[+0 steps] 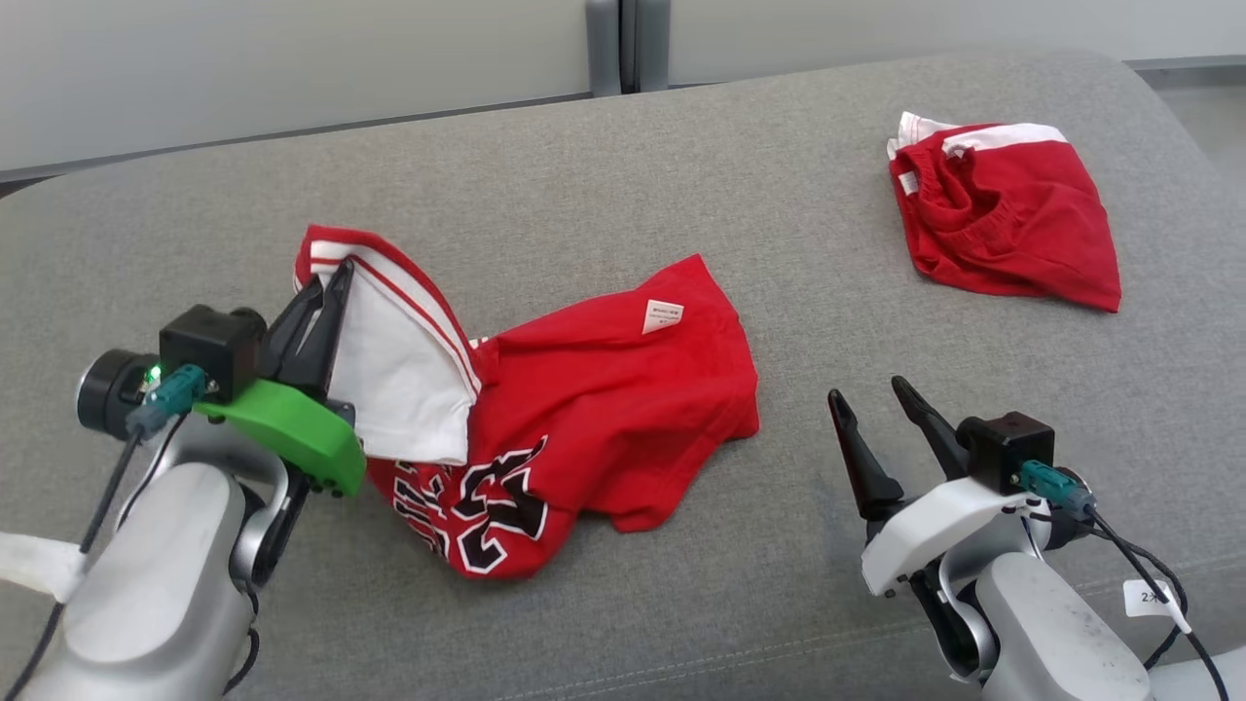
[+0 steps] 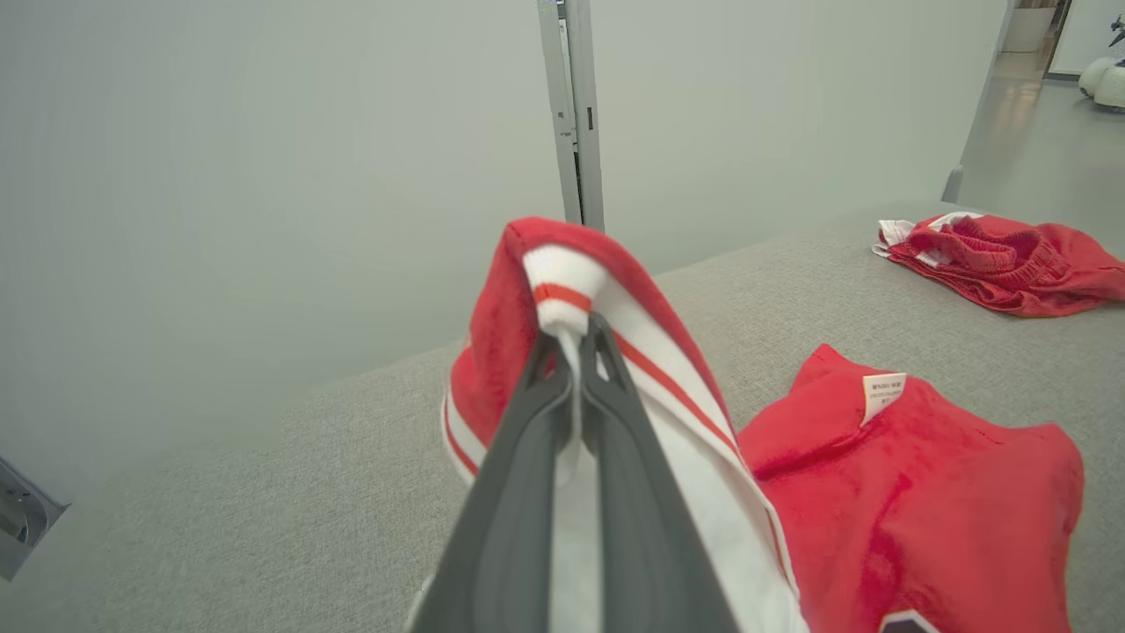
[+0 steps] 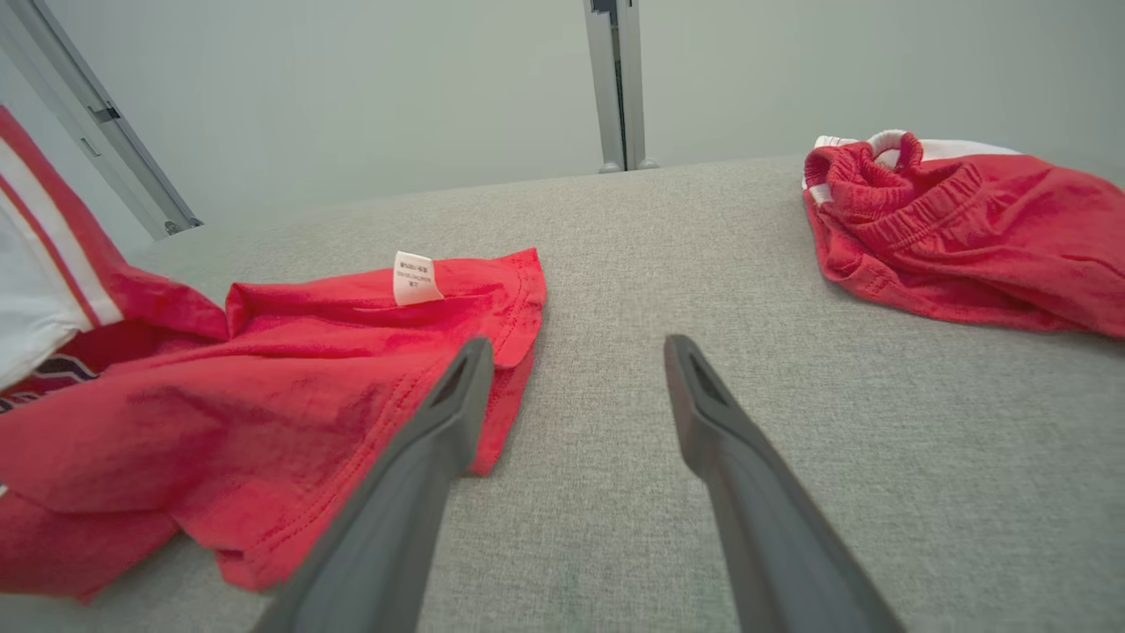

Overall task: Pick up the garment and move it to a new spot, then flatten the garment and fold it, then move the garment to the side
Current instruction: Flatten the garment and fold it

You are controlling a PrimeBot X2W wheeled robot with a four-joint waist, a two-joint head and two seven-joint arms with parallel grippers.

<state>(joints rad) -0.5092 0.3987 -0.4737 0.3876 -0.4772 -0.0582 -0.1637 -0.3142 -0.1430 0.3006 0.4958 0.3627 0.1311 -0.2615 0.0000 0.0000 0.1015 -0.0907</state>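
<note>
left gripper point(image 1: 331, 276) clenched on the striped hem point(image 2: 567, 286) of the garment point(image 1: 604, 389), right gripper point(image 1: 866, 389) released nearby; best lifted high so it hangs free.

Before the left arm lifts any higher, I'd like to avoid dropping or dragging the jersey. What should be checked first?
1. Hold: left gripper shut on the jersey at its striped edge: ok.
2. Bite deep enough for a lift: cannot tell.
3. Free hand: right gripper open, apart from the cloth: ok.
4. Jersey spread flat: not ok, it lies bunched on the grey cushion.
5. Path: red shorts lie far off to the right: ok.
</note>
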